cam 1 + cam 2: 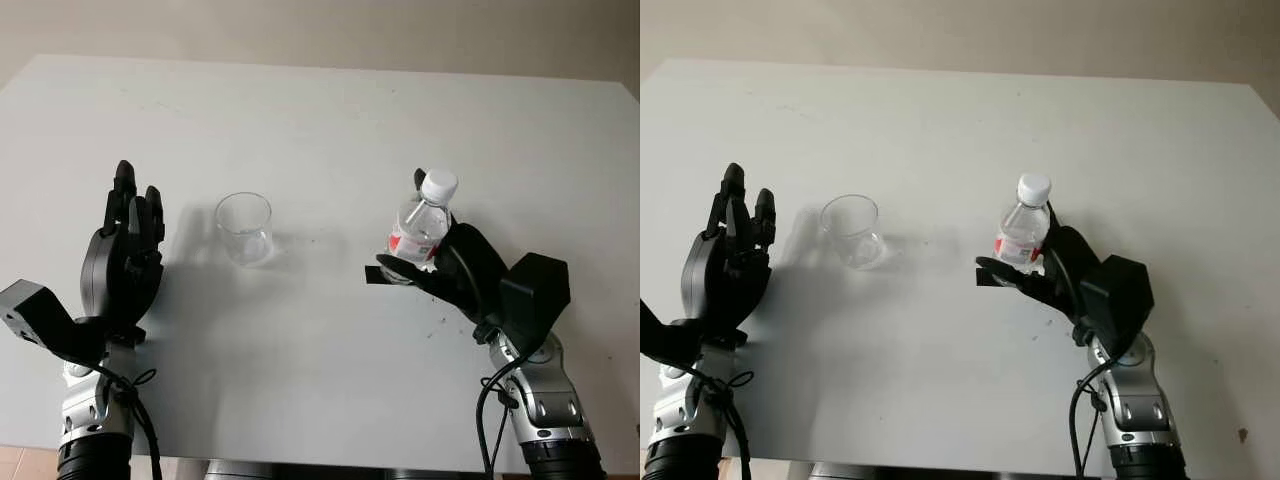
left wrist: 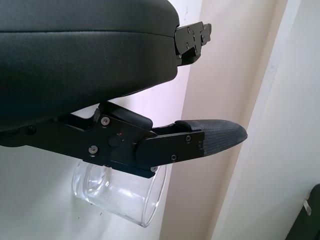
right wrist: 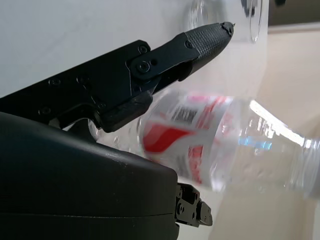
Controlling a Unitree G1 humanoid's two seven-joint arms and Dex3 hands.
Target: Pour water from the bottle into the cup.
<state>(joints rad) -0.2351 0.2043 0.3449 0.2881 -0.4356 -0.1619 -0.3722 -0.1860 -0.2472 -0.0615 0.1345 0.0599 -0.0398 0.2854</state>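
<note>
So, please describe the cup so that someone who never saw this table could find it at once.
Start at the white table. The cup stands on it between the two black robot hands, closer to the open left robot hand than to the right robot hand. It is clear, low and open-topped, unlike the taller bottle with its white cap and red label.
</note>
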